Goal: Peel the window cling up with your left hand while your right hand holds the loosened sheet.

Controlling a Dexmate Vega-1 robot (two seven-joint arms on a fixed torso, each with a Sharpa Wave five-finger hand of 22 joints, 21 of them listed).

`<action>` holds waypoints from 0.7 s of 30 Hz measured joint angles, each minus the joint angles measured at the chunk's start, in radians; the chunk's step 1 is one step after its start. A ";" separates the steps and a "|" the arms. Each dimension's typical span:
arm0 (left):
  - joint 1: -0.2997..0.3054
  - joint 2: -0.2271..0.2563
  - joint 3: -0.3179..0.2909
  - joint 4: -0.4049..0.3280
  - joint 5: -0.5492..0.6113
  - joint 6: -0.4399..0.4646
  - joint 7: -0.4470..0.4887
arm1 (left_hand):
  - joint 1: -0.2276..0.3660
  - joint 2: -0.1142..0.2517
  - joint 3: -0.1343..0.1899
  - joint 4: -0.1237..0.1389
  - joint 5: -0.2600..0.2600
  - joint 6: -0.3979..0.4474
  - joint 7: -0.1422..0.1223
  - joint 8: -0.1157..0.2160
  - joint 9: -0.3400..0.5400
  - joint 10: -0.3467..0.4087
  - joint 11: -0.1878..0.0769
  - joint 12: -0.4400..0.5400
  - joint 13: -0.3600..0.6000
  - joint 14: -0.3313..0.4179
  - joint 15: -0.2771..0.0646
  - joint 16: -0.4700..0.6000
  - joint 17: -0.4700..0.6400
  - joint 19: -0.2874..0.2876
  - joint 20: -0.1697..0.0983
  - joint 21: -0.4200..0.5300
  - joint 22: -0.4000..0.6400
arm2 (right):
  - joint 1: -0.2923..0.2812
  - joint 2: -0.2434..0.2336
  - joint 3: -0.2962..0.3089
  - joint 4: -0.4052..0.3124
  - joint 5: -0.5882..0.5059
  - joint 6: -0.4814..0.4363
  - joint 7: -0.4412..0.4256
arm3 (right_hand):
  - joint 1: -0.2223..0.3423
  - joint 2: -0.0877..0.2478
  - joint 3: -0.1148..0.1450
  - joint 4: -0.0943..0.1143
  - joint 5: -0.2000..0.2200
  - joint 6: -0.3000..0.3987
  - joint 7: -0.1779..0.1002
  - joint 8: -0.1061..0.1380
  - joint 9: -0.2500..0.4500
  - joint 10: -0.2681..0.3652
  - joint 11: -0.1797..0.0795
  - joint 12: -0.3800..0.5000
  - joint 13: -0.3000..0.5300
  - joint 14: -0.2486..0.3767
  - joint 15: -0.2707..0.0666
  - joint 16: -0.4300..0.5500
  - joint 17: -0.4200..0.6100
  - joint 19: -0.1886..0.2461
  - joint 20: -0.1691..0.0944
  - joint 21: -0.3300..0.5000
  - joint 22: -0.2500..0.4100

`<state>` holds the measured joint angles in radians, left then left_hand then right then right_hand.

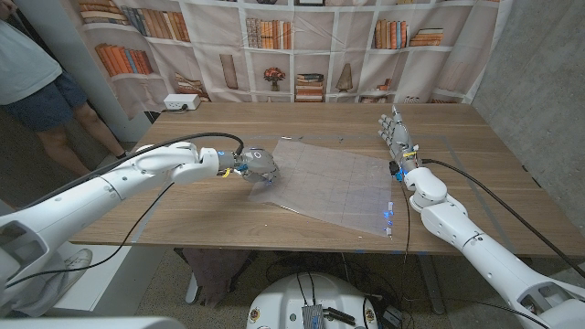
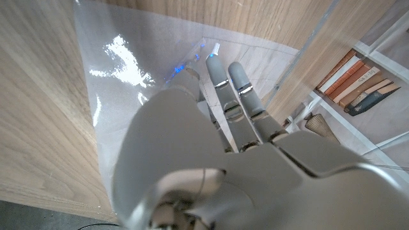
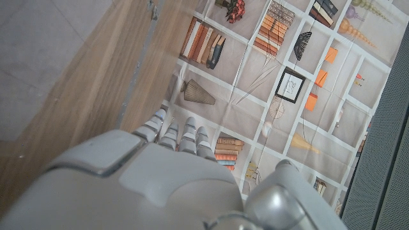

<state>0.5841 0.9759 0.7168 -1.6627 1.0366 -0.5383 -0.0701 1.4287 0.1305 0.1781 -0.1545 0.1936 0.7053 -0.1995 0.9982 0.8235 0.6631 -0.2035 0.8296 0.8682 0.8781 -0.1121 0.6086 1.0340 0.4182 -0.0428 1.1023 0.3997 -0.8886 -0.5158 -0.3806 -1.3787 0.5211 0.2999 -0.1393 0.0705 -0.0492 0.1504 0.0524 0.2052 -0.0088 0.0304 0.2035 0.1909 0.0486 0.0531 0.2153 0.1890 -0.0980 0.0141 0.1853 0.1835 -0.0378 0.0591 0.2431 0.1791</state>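
Counted one window cling (image 1: 334, 187), one wooden table (image 1: 475, 192), two robot hands, one white box (image 1: 181, 102), one person (image 1: 37, 78).

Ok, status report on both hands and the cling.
Left hand on window cling's left edge, grip unclear. Right hand open, upright, off the sheet. Nothing in the way.

The window cling (image 1: 324, 181) lies mid-worktop (image 1: 475, 137), the left robot hand (image 1: 259, 168) on its left edge, the right robot hand (image 1: 397, 132) just beyond its right corner.
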 measured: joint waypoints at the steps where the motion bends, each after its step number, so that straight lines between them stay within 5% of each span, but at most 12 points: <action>1: 0.000 -0.002 0.000 0.000 -0.005 0.003 -0.005 | 0.013 0.000 0.000 0.000 0.005 0.000 0.000 0.016 0.024 -0.002 0.001 0.008 0.009 0.007 -0.004 0.009 0.018 0.000 0.000 0.020 0.005 | 0.000 0.000 0.000 0.000 0.000 0.001 0.001 | 0.000 0.000 0.000 0.000 0.000 0.000 0.000 0.000 0.000 0.000 0.000 0.000 0.000 0.000 0.000 0.000 0.000 0.000 0.000 0.000 0.000; 9: 0.008 -0.010 0.000 -0.004 -0.042 0.022 -0.035 | 0.076 -0.012 0.011 -0.010 0.080 0.017 0.009 0.071 0.090 -0.023 0.002 0.070 0.105 0.012 -0.011 0.105 0.162 -0.002 -0.002 0.086 -0.001 | 0.009 0.005 0.000 0.018 0.006 0.010 0.013 | 0.000 0.000 0.000 0.000 0.000 0.000 0.000 0.000 0.000 0.000 0.000 0.000 0.000 0.000 0.000 0.000 0.000 0.004 -0.004 0.000 0.000; 21: 0.062 -0.032 -0.039 -0.025 -0.164 0.134 -0.057 | 0.107 -0.021 0.031 -0.005 0.211 0.035 0.026 0.078 0.094 -0.050 -0.001 0.118 0.199 -0.047 0.009 0.228 0.197 0.001 0.002 0.101 -0.021 | 0.024 0.011 0.000 0.045 0.013 0.019 0.026 | -0.004 0.004 -0.004 0.004 0.000 0.000 0.000 0.000 0.000 0.000 0.000 0.000 0.000 0.004 0.004 0.000 0.000 0.011 -0.011 0.000 0.000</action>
<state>0.6463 0.9441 0.6777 -1.6881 0.8724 -0.4043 -0.1273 1.5359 0.1096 0.2090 -0.1598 0.4046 0.7399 -0.1731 1.0765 0.9176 0.6134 -0.2040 0.9478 1.0672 0.8315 -0.1033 0.8365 1.2314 0.4197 -0.0409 1.2031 0.3789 -0.8650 -0.5045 -0.3802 -1.3333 0.5336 0.3191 -0.1133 0.0665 -0.0452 0.1462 0.0566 0.2052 -0.0090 0.0303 0.2035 0.1909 0.0486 0.0531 0.2153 0.1890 -0.0944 0.0178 0.1852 0.1835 -0.0270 0.0481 0.2431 0.1790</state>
